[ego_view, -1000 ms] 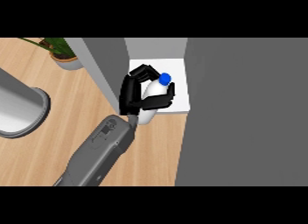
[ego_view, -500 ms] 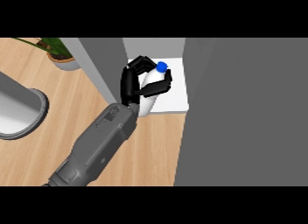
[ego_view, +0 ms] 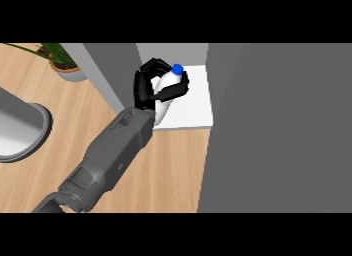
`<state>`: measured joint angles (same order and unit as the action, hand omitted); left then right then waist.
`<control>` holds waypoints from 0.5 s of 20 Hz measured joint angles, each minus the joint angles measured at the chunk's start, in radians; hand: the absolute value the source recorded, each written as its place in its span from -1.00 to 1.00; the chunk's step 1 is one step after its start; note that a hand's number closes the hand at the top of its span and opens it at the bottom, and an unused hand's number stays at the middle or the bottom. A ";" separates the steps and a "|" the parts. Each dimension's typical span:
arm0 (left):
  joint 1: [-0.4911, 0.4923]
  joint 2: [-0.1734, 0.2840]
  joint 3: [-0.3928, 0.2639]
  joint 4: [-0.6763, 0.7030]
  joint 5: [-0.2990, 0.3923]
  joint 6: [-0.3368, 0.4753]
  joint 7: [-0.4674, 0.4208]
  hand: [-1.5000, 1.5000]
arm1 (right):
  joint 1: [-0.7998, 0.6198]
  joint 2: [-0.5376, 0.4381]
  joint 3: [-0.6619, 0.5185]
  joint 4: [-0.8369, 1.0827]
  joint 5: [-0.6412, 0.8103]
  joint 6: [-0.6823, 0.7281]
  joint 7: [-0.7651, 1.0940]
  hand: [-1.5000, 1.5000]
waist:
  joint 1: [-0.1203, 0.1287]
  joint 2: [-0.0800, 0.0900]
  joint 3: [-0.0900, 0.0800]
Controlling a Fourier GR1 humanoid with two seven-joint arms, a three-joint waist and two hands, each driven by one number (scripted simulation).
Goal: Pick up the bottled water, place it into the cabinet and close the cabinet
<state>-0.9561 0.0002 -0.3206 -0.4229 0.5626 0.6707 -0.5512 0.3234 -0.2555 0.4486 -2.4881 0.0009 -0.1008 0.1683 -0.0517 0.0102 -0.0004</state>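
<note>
Hand point(ego_view: 151, 82) curled around bottled water point(ego_view: 166, 87), blue cap point(ego_view: 177, 68) showing past the fingertips. Bottle held over white cabinet shelf point(ego_view: 191, 110), grey cabinet door point(ego_view: 282, 125) just beside. Potted plant point(ego_view: 61, 62) well apart, opposite side.

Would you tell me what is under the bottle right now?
The white cabinet shelf lies beneath the bottle, which the hand grips round its body. The hand and forearm cover the bottle's base, so whether it touches the shelf cannot be seen.
</note>
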 measured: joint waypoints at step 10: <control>-0.124 0.009 0.021 0.201 -0.011 0.005 -0.048 -1.00 | 0.010 -0.002 -0.007 0.005 -0.009 0.030 -0.031 -1.00 | -0.017 0.009 0.000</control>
<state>-1.0804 0.0090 -0.2995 -0.2221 0.5512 0.6755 -0.5989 0.3337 -0.2578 0.4413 -2.4836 -0.0080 -0.0710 0.1369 -0.0689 0.0189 -0.0006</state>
